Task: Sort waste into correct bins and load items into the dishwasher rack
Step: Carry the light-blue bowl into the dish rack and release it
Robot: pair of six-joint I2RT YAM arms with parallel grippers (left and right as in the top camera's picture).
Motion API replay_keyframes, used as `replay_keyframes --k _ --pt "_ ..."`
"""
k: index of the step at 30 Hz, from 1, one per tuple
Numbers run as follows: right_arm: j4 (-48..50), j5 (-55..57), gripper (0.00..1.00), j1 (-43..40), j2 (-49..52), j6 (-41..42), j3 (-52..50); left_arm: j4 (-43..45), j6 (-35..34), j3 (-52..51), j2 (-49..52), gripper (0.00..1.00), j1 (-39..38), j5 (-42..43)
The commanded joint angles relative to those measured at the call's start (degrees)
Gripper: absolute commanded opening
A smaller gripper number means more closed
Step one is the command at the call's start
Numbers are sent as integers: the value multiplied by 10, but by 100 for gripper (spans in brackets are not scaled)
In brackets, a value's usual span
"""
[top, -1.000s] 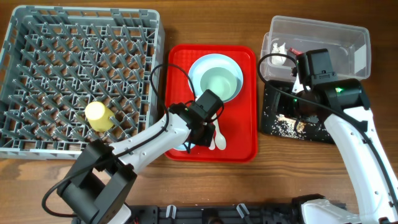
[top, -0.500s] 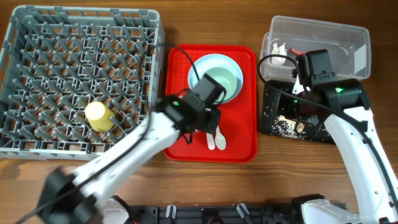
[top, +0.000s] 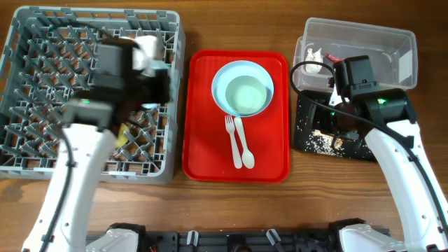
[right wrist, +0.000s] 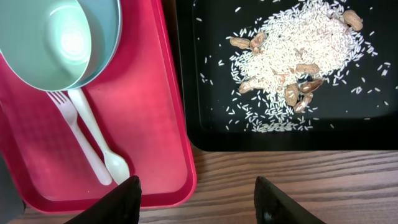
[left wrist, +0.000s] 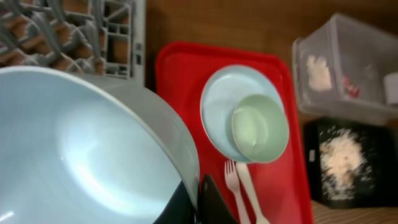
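Our left hand [left wrist: 194, 199] pinches the bowl [left wrist: 87, 149] by its nearest rim; light, stiff, slick plastic, we judge. Right hand [right wrist: 198, 190] spread, empty.

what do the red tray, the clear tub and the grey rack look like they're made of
Red tray: likely hard plastic, semi-gloss, with a faint sheen.
Clear tub: thin transparent plastic, going by its see-through walls and floor.
Grey rack: probably moulded plastic, matte, uniform grey across pegs and rim.

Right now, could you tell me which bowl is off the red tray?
The bowl pinched at its rim by the left gripper, over the rack; the other two bowls sit nested on the red tray.
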Motion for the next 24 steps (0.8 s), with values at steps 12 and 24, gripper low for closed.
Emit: replay_keyframes --k 12,24 --pt "1 12 59 -2 -9 0 10 104 46 4 156 4 230 457" --pt "1 12 59 -2 -9 -13 10 161 45 4 254 4 254 472"
